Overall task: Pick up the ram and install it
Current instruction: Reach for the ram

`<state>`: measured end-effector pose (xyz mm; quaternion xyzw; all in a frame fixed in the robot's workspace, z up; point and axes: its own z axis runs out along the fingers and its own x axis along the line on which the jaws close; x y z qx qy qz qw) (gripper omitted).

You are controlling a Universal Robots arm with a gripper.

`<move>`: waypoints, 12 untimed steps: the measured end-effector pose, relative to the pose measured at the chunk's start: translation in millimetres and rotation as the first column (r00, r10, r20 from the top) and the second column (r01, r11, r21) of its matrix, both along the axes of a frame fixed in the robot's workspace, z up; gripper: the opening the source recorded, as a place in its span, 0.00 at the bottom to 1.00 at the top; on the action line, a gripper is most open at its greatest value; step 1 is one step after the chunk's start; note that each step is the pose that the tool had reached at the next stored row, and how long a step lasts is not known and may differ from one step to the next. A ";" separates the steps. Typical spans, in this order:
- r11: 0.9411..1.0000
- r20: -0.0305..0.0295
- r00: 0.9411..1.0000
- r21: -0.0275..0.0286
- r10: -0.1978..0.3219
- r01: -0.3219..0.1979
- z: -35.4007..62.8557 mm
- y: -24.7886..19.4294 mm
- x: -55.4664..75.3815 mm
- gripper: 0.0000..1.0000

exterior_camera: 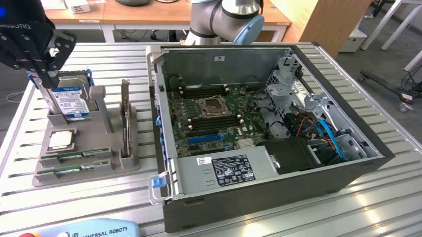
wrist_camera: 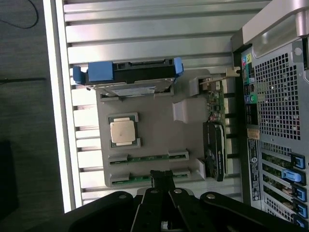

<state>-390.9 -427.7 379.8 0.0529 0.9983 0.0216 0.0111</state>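
Two ram sticks lie in slots of a grey holder (exterior_camera: 99, 170): one ram (exterior_camera: 74, 156) sits just behind the other ram (exterior_camera: 78, 169), thin green strips at the holder's near end. In the wrist view the same rams (wrist_camera: 147, 158) (wrist_camera: 135, 178) lie side by side. My gripper (exterior_camera: 48, 81) hangs high over the holder's near part, in front of the hard drive, with its black fingers pressed together and nothing between them. In the wrist view the gripper (wrist_camera: 162, 178) has its shut tip over the edge of the holder beside the nearer ram.
The holder also carries a blue-framed hard drive (exterior_camera: 69, 101), a square silver processor (exterior_camera: 61, 140) and an upright expansion card (exterior_camera: 125, 116). An open computer case (exterior_camera: 264, 192) with its motherboard (exterior_camera: 211, 118) stands to the exterior view's right on the slatted metal table (exterior_camera: 20, 197).
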 end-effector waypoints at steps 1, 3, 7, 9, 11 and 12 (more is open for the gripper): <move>1.000 0.000 1.000 0.000 0.000 0.000 0.0 0.0 0.1 0.10; 1.000 0.000 1.000 0.000 0.002 -0.002 0.0 -0.1 1.3 0.10; 1.000 0.000 1.000 0.000 0.005 -0.005 -0.1 0.0 5.8 0.10; 1.000 0.000 1.000 0.000 0.005 -0.005 -0.1 0.0 7.9 0.10; 1.000 0.000 1.000 0.000 0.005 -0.005 -0.1 -0.1 8.7 0.10; 1.000 0.000 1.000 0.000 0.006 -0.006 -0.1 -0.5 8.8 0.10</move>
